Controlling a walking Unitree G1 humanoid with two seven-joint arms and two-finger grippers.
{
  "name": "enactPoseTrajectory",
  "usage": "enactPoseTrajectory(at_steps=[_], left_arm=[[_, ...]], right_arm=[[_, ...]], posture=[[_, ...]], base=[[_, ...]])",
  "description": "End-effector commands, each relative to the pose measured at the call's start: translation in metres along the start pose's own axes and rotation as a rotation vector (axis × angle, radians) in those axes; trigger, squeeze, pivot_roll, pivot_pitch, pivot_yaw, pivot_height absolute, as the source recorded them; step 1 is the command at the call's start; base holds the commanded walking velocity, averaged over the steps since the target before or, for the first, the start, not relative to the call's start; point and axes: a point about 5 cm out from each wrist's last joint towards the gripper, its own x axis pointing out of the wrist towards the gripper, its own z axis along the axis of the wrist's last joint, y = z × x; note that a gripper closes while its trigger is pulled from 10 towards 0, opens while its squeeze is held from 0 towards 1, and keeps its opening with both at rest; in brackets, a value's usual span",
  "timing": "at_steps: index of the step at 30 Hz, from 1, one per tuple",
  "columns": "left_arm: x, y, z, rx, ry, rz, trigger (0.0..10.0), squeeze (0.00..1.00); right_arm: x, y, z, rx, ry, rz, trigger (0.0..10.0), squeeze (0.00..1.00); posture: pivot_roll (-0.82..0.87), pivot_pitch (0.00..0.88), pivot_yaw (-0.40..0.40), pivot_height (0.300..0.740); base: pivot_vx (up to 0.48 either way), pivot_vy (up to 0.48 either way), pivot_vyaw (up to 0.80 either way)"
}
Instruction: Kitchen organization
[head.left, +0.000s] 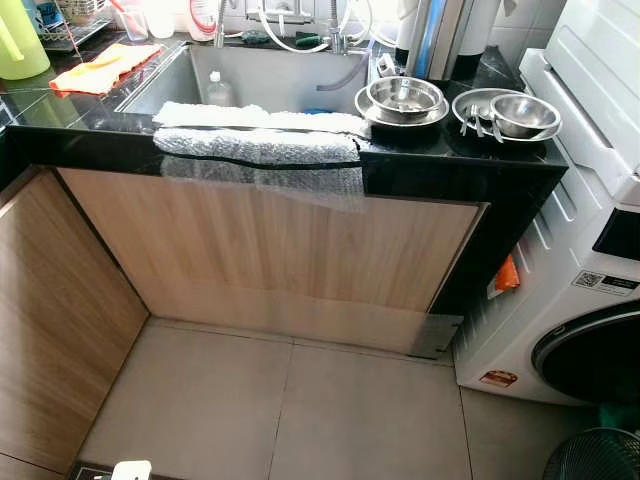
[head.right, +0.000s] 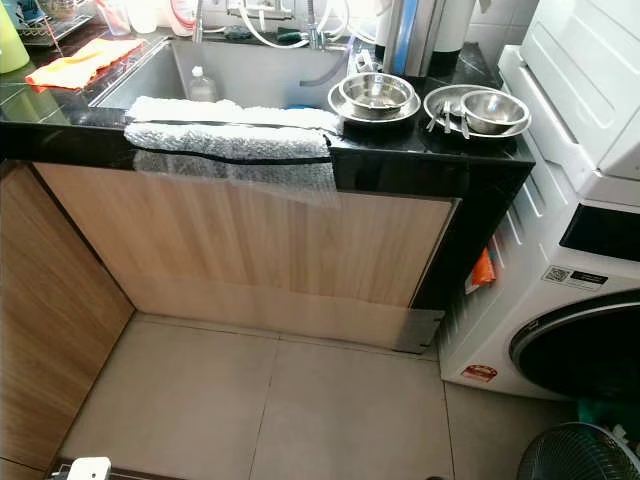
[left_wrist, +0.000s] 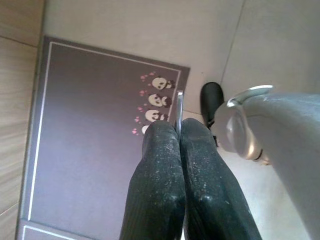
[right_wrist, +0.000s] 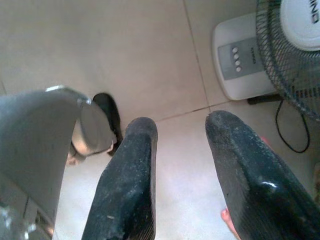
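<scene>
Nearest to us, at 6 o'clock, lies pale tiled floor (head.left: 300, 410), with a dark mat corner (head.left: 85, 470) at 7 o'clock. Our left gripper (left_wrist: 178, 131) hangs over a brown panda-print mat (left_wrist: 95, 140), fingers pressed together on a thin metal utensil (left_wrist: 178, 107) held edge-on. Our right gripper (right_wrist: 181, 127) hangs over floor tile near a white fan base (right_wrist: 242, 57), fingers parted, holding nothing. Beyond, a black counter (head.left: 450, 170) tops a wood-grain cabinet front (head.left: 270, 250). Counter contents, left to right: green jug (head.left: 20, 40) at 10 o'clock, orange cloth (head.left: 105, 68), steel sink (head.left: 270, 80) holding a small bottle (head.left: 219, 90), grey towel (head.left: 258, 135) draped over the sink's front edge, and two sets of stacked steel bowls (head.left: 405, 98), the right-hand bowls (head.left: 515, 113) with cutlery (head.left: 473, 123) beside. At 3 o'clock stands a white washing machine (head.left: 580, 300).
</scene>
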Motion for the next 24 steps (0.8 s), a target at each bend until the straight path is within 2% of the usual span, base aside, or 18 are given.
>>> enactPoseTrajectory(at_steps=[1,5,9,18,24], left_arm=[[-0.001,0.000,-0.005,-0.006,0.016,-0.013,10.0,0.00],[0.000,-0.004,-0.006,0.050,0.030,-0.040,10.0,0.00],[-0.001,-0.004,-0.008,0.057,0.036,-0.047,10.0,0.00],[-0.001,-0.008,-0.011,0.019,0.040,-0.040,10.0,0.00],[-0.001,-0.011,-0.013,-0.035,0.038,-0.044,10.0,0.00]], right_arm=[[-0.001,0.000,-0.005,-0.054,0.024,0.021,10.0,0.00],[0.002,0.001,0.007,-0.098,-0.002,0.010,10.0,0.00],[0.006,0.007,0.020,-0.150,-0.037,0.039,10.0,0.00],[0.012,0.025,0.053,-0.193,-0.137,0.088,10.0,0.00],[0.012,0.035,0.057,-0.202,-0.157,0.123,10.0,0.00]], posture=[[-0.07,0.089,-0.021,0.740],[-0.06,0.083,-0.019,0.740],[-0.06,0.073,-0.018,0.740],[-0.05,0.059,-0.022,0.740],[-0.05,0.051,-0.022,0.740]], base=[[0.000,0.000,0.00],[0.000,0.000,0.00],[0.000,0.000,0.00],[0.000,0.000,0.00],[0.000,0.000,0.00]])
